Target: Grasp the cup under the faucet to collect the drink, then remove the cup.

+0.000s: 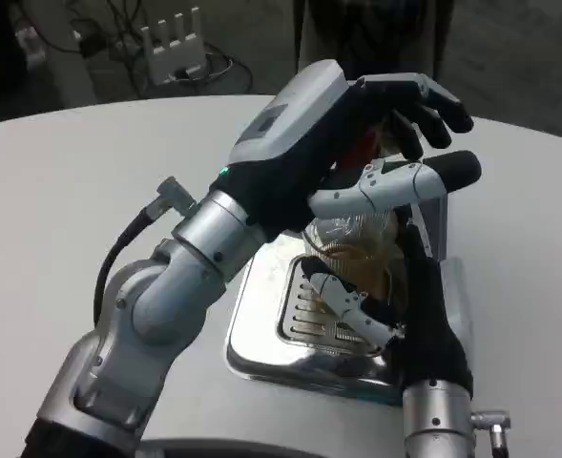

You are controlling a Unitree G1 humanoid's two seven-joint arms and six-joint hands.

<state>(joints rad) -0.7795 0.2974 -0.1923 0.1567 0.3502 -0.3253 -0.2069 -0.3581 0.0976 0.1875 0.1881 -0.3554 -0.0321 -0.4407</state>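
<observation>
Two robot hands at a drink dispenser on a white tabletop (61, 191).
The right robot hand (409, 305) grips a clear cup (352, 243) of brown liquid over the metal drip tray (261, 334); the left robot hand (357, 124), fingers curled, presses above.

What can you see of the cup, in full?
The cup is clear, plastic or glass by its look, upright over the slotted grille of the shiny steel drip tray. Brownish liquid shows inside; its level is hard to judge. The right hand wraps its lower part from the right. The left hand reaches over it, covering the rim.
</observation>
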